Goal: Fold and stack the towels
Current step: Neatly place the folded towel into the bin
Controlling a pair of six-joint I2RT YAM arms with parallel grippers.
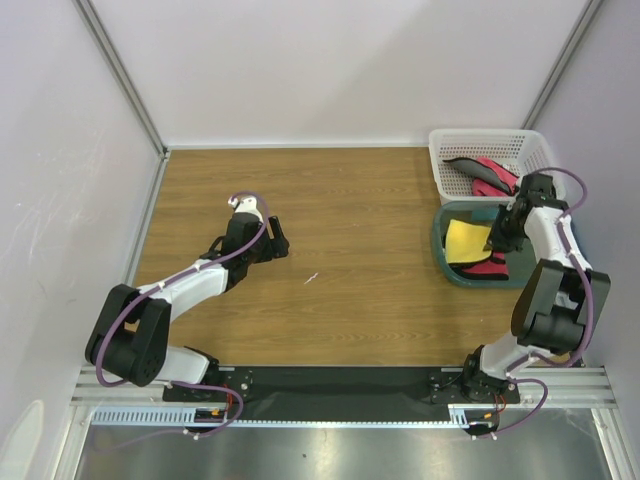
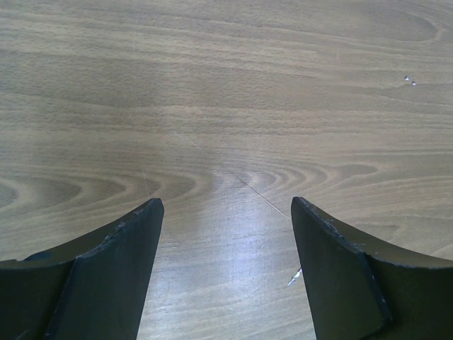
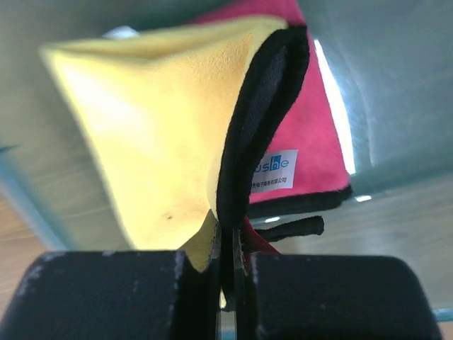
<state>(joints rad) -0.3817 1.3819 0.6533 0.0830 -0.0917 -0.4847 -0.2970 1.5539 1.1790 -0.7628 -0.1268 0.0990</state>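
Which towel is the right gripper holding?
The yellow towel in the teal tub, its black-edged corner pinched in the right gripper; the other towels are pink-red.

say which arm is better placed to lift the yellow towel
Right. The right hand is shut on the yellow towel at the teal tub; the left hand hangs open over the table.

we count two arms, the left arm [image 1: 185, 285] and the right arm [image 1: 553, 232], and two claws, the left claw [image 1: 278, 243] and the right claw [image 3: 230, 248]. near the right claw we count two containers: one white basket [image 1: 480, 132] beyond it and one teal tub [image 1: 437, 245] below it. we count one yellow towel [image 3: 156, 127] at the right claw's tip and one red towel [image 3: 311, 127] just behind. beyond the right claw lies more red cloth [image 1: 490, 178]; one piece or two, we cannot tell. one table [image 1: 350, 220] lies under the left claw.
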